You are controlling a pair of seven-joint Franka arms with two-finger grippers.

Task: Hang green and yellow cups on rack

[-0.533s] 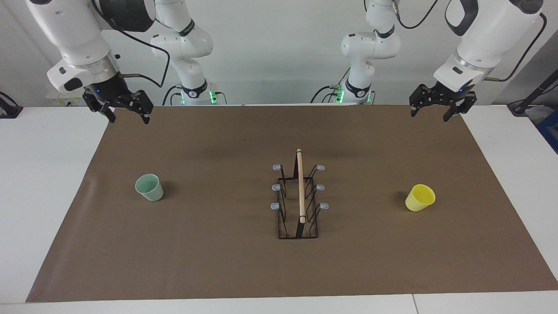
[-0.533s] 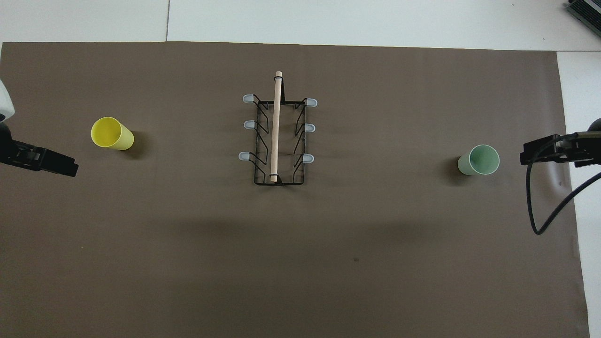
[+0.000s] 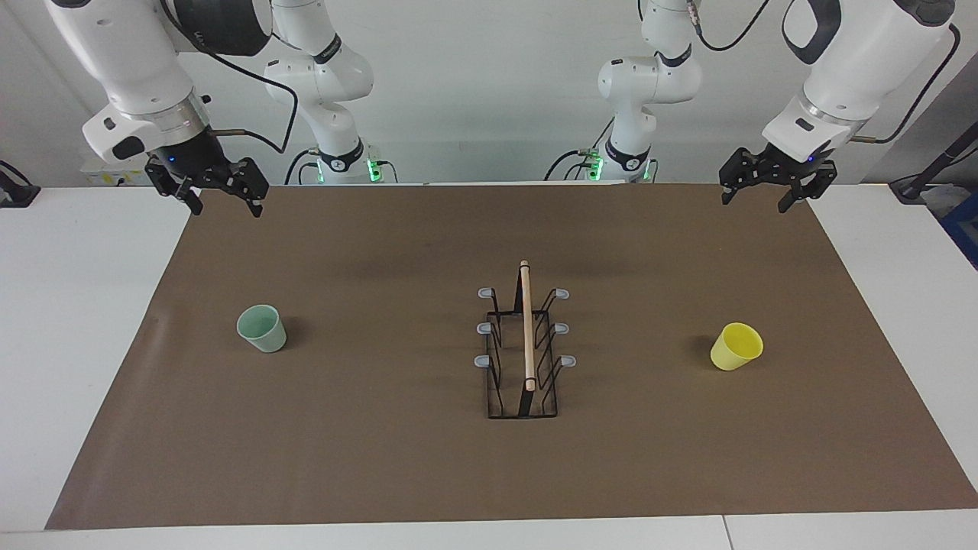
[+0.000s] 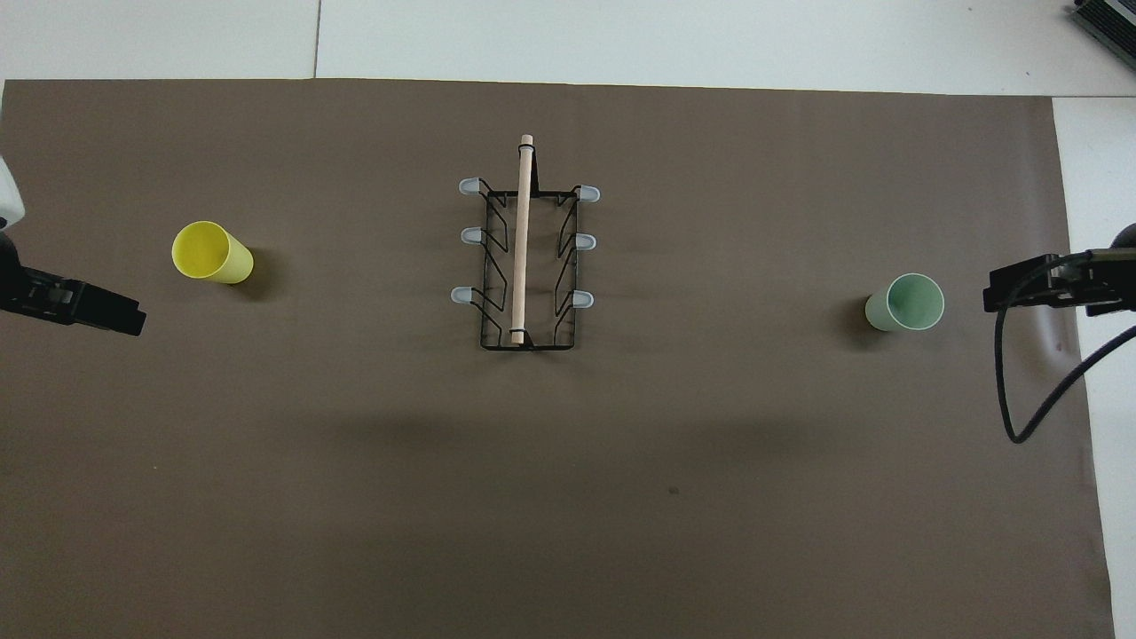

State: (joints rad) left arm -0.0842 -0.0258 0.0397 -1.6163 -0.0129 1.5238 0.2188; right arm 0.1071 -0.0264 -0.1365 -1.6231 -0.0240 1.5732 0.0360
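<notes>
No writing or brand mark can be read on any item. The rack (image 3: 524, 353) stands at the centre of the brown mat (image 3: 382, 458), its wooden rod (image 3: 526, 325) forming the long axis and running from twelve to six o'clock in the facing view, that is, straight toward and away from the robots. Its six grey-tipped prongs point outward, three toward each arm's end of the table, and all are bare.

The green cup (image 3: 262, 328) stands upright, mouth up, at nine o'clock from the rack in the facing view (toward the right arm's end), well apart from it. The yellow cup (image 3: 736, 346) stands likewise at three o'clock, toward the left arm's end, also well apart from the rack.

The right gripper (image 3: 226, 205) hangs over the mat's short end beyond the green cup, at about eleven o'clock from the green cup, fingers pointing down and spread wide, holding nothing. The left gripper (image 3: 755, 203) hangs over the opposite short end, at twelve o'clock from the yellow cup, fingers down, equally wide and empty. Both arms are bent at the elbow, wrists angled inward over the table.
</notes>
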